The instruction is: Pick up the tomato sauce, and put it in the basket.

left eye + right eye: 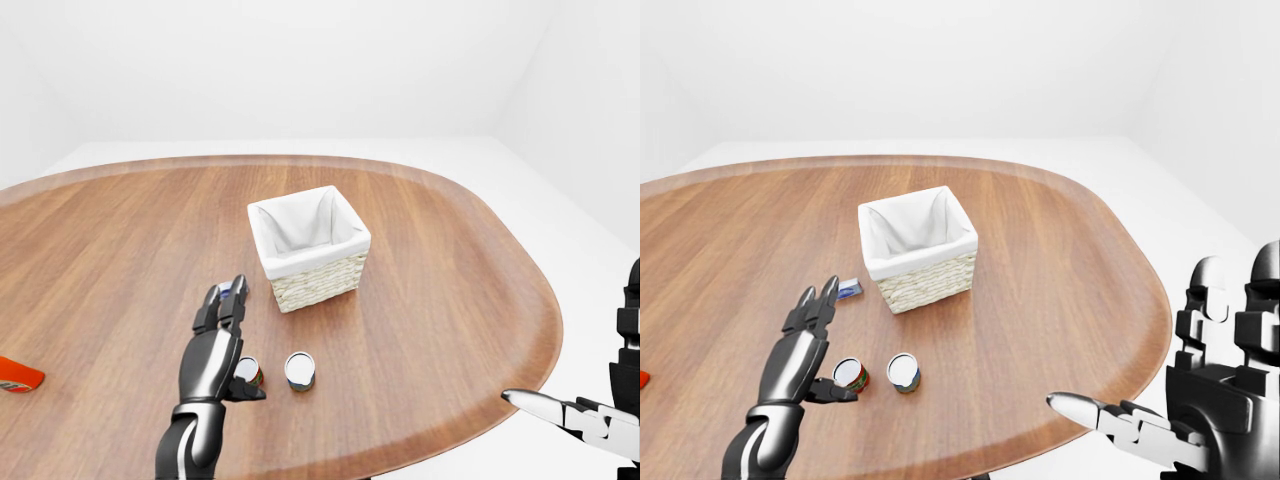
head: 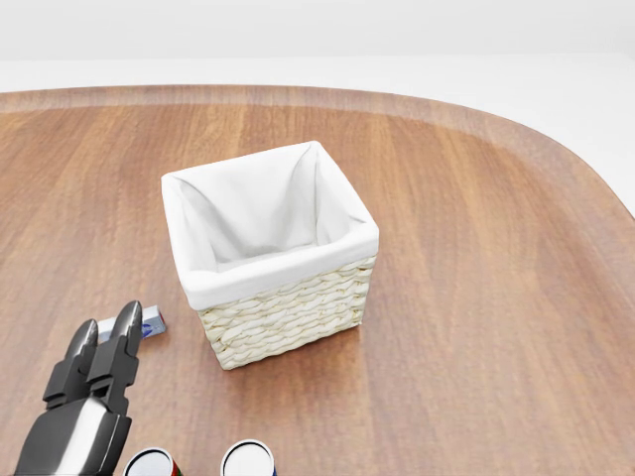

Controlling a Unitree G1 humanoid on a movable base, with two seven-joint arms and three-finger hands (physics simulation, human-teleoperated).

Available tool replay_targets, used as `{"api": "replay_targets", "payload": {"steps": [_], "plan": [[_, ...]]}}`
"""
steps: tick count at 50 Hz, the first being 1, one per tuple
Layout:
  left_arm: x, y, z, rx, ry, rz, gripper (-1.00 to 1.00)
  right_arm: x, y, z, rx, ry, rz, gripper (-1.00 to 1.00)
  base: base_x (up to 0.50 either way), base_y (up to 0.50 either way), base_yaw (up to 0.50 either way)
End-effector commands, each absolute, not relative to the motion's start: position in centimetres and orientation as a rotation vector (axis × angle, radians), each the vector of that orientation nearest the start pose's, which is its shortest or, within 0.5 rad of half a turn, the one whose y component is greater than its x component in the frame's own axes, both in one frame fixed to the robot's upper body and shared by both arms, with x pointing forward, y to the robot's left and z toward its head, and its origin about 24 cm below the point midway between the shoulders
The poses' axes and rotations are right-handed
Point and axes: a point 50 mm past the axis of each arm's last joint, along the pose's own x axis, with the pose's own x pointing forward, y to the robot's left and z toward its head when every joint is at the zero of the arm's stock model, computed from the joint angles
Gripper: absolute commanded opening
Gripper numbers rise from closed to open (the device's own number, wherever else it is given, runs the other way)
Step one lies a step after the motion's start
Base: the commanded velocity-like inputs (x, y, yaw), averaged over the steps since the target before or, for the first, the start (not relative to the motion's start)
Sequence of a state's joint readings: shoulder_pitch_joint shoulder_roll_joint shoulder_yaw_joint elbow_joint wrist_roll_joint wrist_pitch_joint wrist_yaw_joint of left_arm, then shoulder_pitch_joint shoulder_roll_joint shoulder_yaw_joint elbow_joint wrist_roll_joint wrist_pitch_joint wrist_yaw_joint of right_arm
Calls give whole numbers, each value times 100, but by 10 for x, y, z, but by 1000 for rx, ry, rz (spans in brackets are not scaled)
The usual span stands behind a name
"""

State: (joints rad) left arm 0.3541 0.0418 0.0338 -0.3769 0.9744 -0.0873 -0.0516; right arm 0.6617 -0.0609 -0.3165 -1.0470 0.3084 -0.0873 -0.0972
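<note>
The left hand (image 1: 805,345) is held open beside the tomato sauce (image 1: 851,375), the right hand (image 1: 1200,400) open too, far from the basket (image 1: 917,245).

A large wooden table (image 1: 450,260) with rounded corners filled most of the left-eye view, its reddish-brown grain running across the frame. Behind it, plain white walls (image 1: 300,60) met a pale floor (image 1: 560,200) along the upper part of the frame. Light was soft and even, casting only faint shadows on the tabletop.
</note>
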Motion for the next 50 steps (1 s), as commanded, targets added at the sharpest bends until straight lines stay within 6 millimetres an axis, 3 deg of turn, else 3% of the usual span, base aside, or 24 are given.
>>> {"api": "replay_targets", "payload": {"steps": [1,50], "plan": [[200,172,32,1146,-12,35,100,97,-217,182,-53,-530,-348,100,0,0,0],[210,179,-4,1260,73,-37,100,97,-218,183,-53,-540,-350,100,0,0,0]]}}
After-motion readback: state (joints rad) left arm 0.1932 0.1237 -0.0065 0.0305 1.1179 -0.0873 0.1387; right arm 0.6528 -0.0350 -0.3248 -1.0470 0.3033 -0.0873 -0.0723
